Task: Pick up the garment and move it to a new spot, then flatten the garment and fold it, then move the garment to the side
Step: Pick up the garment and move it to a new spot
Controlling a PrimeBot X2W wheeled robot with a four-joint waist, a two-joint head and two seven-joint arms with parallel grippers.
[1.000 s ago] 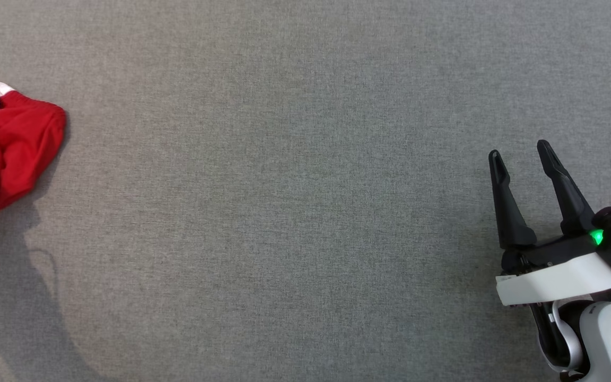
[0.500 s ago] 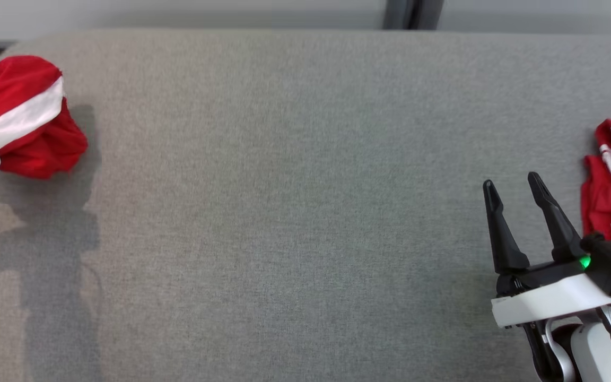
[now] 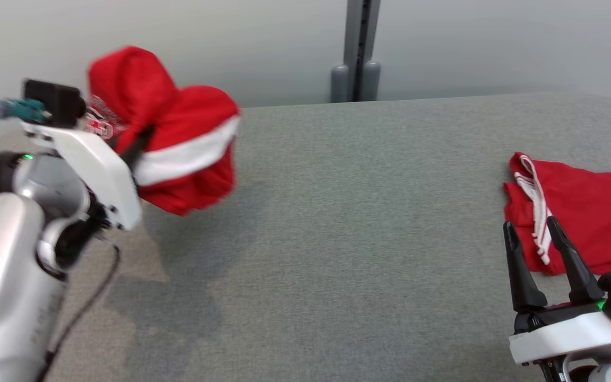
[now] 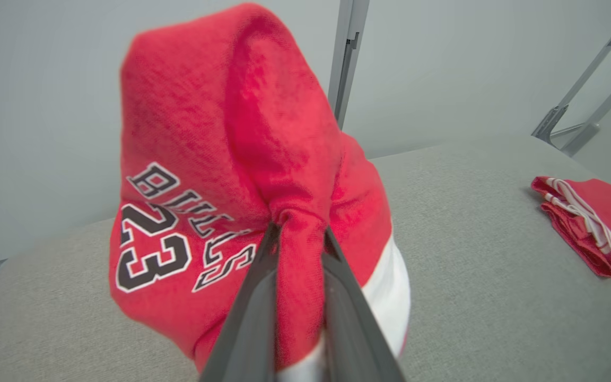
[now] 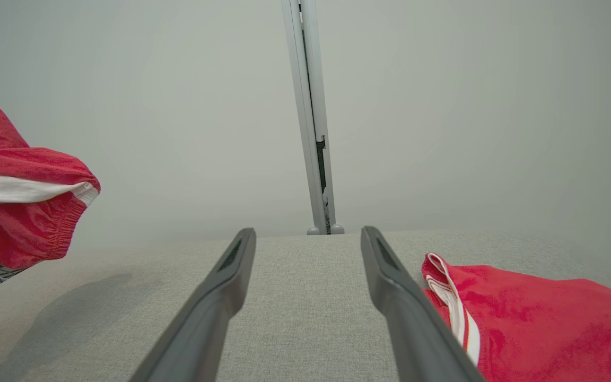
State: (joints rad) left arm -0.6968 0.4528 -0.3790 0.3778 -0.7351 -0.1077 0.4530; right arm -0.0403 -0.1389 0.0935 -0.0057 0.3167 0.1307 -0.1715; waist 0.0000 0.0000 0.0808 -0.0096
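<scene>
The red garment [image 3: 178, 143] hangs bunched above the table's [image 3: 364, 212] far left, a fold pinched between the left fingers [image 4: 255, 318]; the right fingers [image 3: 516, 270] stand spread and empty, near right; it looks soft, light, floppy (better taken by a hem or corner).

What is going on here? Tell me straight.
The robot's left end effector is clamped on a bunched red garment with a white band and "BULLS 23" lettering, holding it in the air above the left part of the grey table. The right end effector is open and empty, just in front of a second red garment that lies on the table's right side. No flattening or folding of the held garment has been done yet.
</scene>
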